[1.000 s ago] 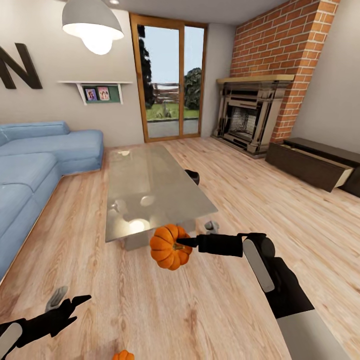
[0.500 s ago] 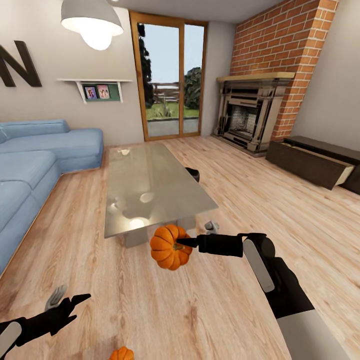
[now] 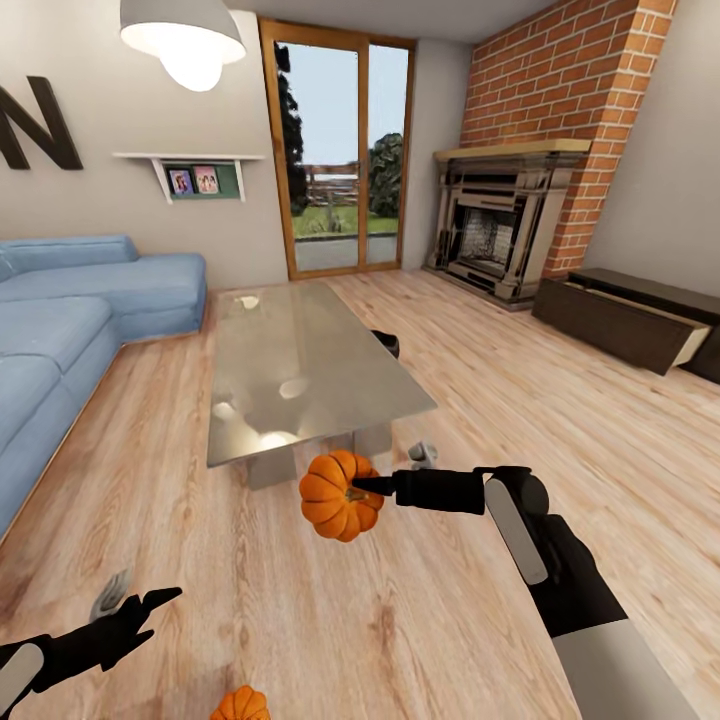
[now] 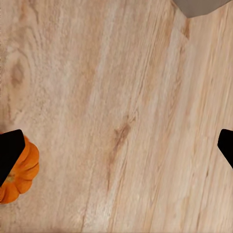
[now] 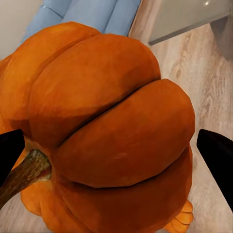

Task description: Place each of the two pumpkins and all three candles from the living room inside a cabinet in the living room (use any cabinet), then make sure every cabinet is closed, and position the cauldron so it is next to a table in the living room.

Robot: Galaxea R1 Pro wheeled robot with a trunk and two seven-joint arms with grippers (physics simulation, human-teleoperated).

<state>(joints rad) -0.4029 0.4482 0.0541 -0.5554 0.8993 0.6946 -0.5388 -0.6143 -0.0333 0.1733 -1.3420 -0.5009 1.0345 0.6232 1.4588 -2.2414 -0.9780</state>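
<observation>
My right gripper (image 3: 362, 488) is shut on an orange ribbed pumpkin (image 3: 338, 495) and holds it above the floor, just in front of the glass-topped table (image 3: 300, 360). The right wrist view has the pumpkin (image 5: 111, 131) close up between the two dark fingers (image 5: 9, 150). A second pumpkin (image 3: 240, 705) lies on the floor near me; the left wrist view has it (image 4: 22, 174) beside one finger. My left gripper (image 3: 150, 605) hangs open over bare floor. The grey piece by each gripper is part of my own arm; I can make out no candle. The black cauldron (image 3: 386, 346) peeks out behind the table.
The dark-brown cabinet (image 3: 625, 325) stands at the right wall with a drawer pulled out. A blue sofa (image 3: 70, 310) runs along the left. A brick fireplace (image 3: 500, 240) and glass doors are at the far end. Wide wooden floor lies between table and cabinet.
The whole view has shifted slightly, so the camera moved; the floor pumpkin shows more at the bottom. Both arms keep their pose, the right still holding the pumpkin.
</observation>
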